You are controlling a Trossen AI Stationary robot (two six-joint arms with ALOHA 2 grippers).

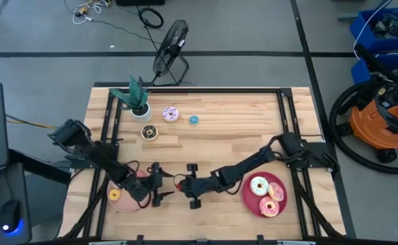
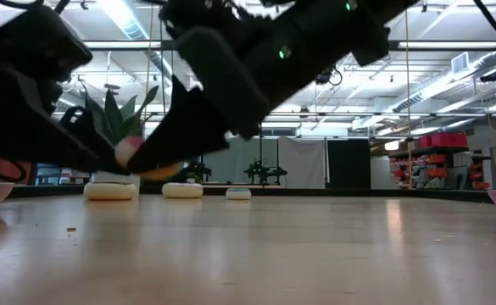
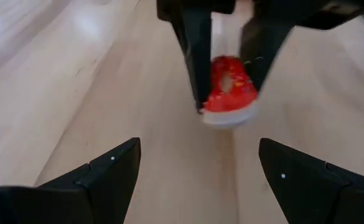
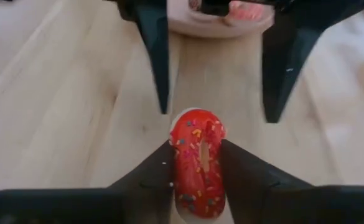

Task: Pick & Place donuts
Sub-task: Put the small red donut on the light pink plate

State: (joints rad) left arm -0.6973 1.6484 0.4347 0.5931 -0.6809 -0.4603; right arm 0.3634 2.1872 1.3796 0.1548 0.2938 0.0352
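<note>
Wood table is hosting a handoff: right gripper is pinching a red donut upright between its fingers, right in front of the left gripper, whose fingers are spreading wide, not touching it. Pink plate is sitting just behind the left one.

From above, the red donut between my right gripper and left gripper shows only as a small red spot. My left arm covers part of the pink plate. At table height, my arms block most of the potted plant, and the far donuts show no icing colour.
</note>
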